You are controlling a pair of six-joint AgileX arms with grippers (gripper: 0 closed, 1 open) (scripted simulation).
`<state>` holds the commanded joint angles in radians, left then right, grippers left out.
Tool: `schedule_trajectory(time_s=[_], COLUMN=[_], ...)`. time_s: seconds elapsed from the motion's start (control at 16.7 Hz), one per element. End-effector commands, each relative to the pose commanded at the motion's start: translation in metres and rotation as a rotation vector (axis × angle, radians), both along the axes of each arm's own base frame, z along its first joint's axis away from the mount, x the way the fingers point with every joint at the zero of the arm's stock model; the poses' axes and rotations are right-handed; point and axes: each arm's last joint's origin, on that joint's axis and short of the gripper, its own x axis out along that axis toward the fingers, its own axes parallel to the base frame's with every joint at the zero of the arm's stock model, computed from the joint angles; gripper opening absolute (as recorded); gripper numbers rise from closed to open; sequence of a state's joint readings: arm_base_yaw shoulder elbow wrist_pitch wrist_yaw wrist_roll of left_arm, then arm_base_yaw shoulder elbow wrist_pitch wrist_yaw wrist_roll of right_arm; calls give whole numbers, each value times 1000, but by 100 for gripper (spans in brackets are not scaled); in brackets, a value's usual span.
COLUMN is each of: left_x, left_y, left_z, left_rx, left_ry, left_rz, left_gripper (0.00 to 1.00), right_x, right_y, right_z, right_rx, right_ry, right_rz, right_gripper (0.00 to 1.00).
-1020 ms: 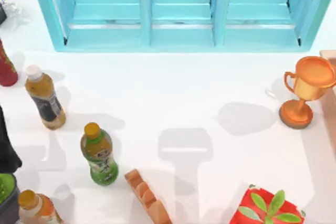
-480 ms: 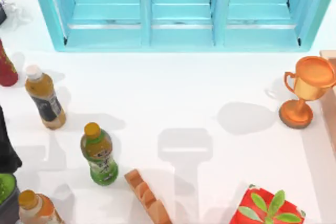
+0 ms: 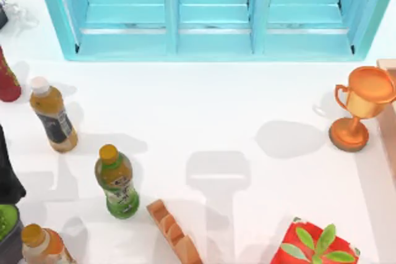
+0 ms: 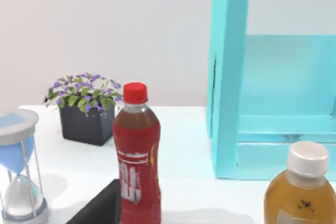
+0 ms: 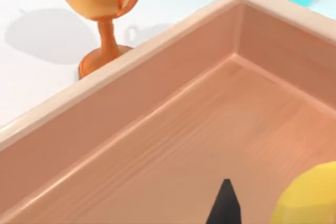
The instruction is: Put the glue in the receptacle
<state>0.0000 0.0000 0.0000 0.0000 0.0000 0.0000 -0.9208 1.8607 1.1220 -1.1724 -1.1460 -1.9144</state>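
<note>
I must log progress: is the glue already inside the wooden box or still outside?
Inside, it seems: the right wrist view shows a yellow rounded body, likely the glue, within the walls of the wooden box. Whether it rests on the floor, cannot tell.

A shelf unit (image 3: 210, 13) stands along the back of my tabletop (image 3: 204, 109). Bottles (image 3: 116, 182) stand at the left side; a trophy (image 3: 359, 106) stands at the right, just beside the wooden tray (image 5: 157, 129).

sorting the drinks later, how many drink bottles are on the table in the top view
4, all at the left side: red bottle at the left edge, white-capped amber bottle beside it, green-labelled bottle nearer the middle, orange-capped bottle cut off at the bottom edge. More may lie out of frame.
</note>
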Motion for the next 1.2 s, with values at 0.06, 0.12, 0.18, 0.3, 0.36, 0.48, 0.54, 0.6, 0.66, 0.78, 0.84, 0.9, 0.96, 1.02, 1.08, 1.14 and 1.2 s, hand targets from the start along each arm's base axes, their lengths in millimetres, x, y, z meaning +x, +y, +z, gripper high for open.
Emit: schedule_trajectory(time_s=[0.06,0.12,0.18,0.3,0.36,0.48,0.54,0.6,0.66,0.78,0.84,0.9,0.96,1.02,1.08,1.14,1.2], left_x=[0,0,0,0,0,0,0,0,0,0,0,0,0,0,0,0,0], left_y=[0,0,0,0,0,0,0,0,0,0,0,0,0,0,0,0,0], left_z=[0,0,0,0,0,0,0,0,0,0,0,0,0,0,0,0,0], left_rx=[0,0,0,0,0,0,0,0,0,0,0,0,0,0,0,0,0], left_ry=[0,0,0,0,0,0,0,0,0,0,0,0,0,0,0,0,0], left_rz=[0,0,0,0,0,0,0,0,0,0,0,0,0,0,0,0,0], left_gripper=[100,100,100,100,100,100,100,100,100,100,100,100,100,100,100,100,100], right_x=[0,1,2,6,8,12,14,16,19,24,26,29,31,32,33,34,35], right_y=[0,1,2,5,7,11,13,15,17,23,25,28,30,32,35,36,37], right_z=[0,-1,-2,-7,-9,-13,-15,-17,-20,-24,-27,-30,-33,-35,-37,-38,-39], right_rx=[0,-2,-1,1,-3,-12,-14,-14,-16,-20,-20,-16,-12,-7,-3,1,3], right_ry=[0,1,4,7,6,3,4,5,6,1,-3,-5,-7,-6,-4,-1,0], right_rz=[0,0,-1,-3,-4,-4,-4,-3,-2,2,3,3,2,1,-1,-2,-4], right_gripper=[0,0,0,0,0,0,0,0,0,0,0,0,0,0,0,0,0])
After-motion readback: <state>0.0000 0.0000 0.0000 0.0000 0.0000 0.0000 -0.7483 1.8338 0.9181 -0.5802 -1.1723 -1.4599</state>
